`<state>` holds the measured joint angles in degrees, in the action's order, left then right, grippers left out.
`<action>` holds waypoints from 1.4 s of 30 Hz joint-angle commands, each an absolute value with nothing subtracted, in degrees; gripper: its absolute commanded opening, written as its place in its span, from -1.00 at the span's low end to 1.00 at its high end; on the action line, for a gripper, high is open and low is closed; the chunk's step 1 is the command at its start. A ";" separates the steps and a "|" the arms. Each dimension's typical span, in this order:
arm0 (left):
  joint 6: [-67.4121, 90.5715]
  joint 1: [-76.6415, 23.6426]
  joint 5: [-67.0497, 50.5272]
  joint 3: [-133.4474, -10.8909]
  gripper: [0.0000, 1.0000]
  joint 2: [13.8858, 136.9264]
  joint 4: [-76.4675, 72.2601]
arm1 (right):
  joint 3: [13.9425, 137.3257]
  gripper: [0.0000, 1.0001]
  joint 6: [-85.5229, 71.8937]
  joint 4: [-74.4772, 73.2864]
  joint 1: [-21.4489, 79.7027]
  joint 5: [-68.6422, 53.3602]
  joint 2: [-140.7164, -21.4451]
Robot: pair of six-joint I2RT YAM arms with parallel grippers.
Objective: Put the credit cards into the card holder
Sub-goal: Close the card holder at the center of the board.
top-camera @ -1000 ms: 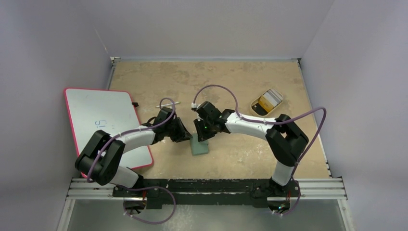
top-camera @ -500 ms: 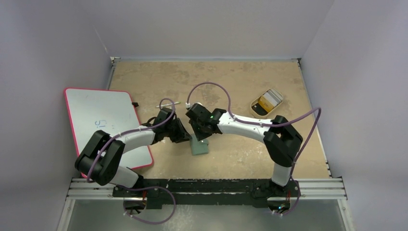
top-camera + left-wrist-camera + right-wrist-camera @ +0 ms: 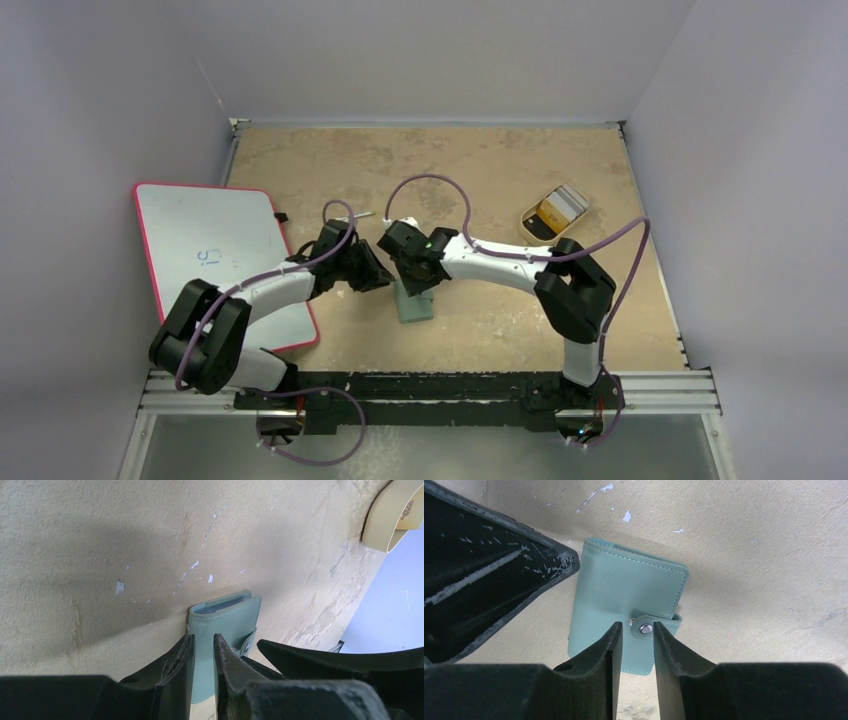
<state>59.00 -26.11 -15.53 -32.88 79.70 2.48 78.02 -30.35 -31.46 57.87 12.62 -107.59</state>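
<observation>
Fingers (image 3: 599, 660) of the right gripper (image 3: 637, 627) are standing a bit apart. Their tips point down right over the small flat grey-green folding wallet (image 3: 624, 590), and the little metal snap button (image 3: 645, 628) on its closing strap (image 3: 666, 622) shows in the gap between them. Doesn't look like they've got hold of anything.

The left gripper (image 3: 204, 642) comes in at the wallet's left side with only a thin slit between its fingers (image 3: 172, 672). Honestly can't tell if they're pinching the cover or just sitting on it.

The wallet itself is folded shut with the strap across its edge. It's lying flat on the tan speckled tabletop (image 3: 500, 160), and both grippers meet over its far end.

The thin plastic credit cards (image 3: 555, 208) (yellow-orange, white-grey, one black) sit in a tan rounded tray (image 3: 524, 213), well apart from the wallet, beyond it and off to its right. Left of the wallet a white board with a pink-red rim (image 3: 215, 240) lies flat, and the left arm crosses its near corner.
</observation>
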 commanded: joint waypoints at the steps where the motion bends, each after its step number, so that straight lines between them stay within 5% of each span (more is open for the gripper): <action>1: 59.08 -24.94 -16.61 -32.26 -0.62 78.77 0.46 | 80.74 -0.37 -32.03 -33.79 58.77 14.79 -108.41; 9: 59.14 -24.70 -17.20 -31.57 -0.62 78.77 0.00 | 81.90 -0.41 -33.44 -36.39 59.76 17.86 -110.07; 20: 60.09 -24.71 -18.70 -29.98 -0.62 79.31 -2.65 | 81.11 -1.00 -34.62 -36.78 59.81 19.29 -108.58; 22: 60.74 -24.71 -19.77 -29.31 -0.62 79.68 -4.26 | 80.51 -0.97 -34.30 -35.77 59.77 17.52 -108.01; 27: 61.56 -24.77 -21.07 -28.57 -0.62 80.17 -6.24 | 80.13 -0.54 -33.99 -34.56 59.83 16.67 -107.91; 42: 61.18 -24.79 -21.36 -28.67 -0.61 80.70 -6.36 | 80.26 -0.75 -34.04 -33.67 59.79 16.41 -106.70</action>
<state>60.93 -25.12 -20.47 -28.60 80.55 -3.79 80.01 -33.47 -33.52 59.61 15.86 -109.08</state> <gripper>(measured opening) 0.192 0.142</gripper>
